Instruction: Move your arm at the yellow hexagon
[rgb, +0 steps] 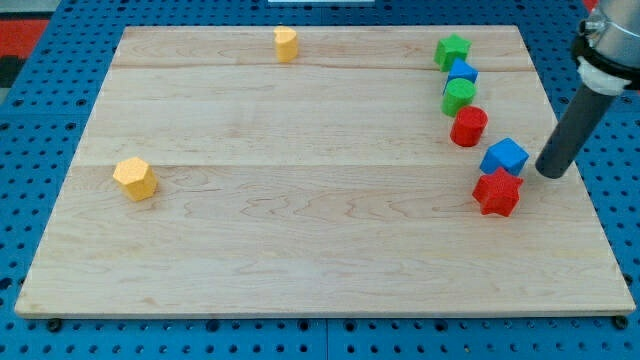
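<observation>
My tip (550, 174) on wooden board (320, 250), blue pegboard (60, 100) around.

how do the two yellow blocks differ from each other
The yellow hexagon lies near the board's left edge, about mid-height; the other yellow block sits by the view's top edge, left of centre. The hexagon looks larger and more orange-yellow, with clear flat sides; the other looks paler, its shape harder to make out. Both stand alone, far from my tip at the view's right.
</observation>
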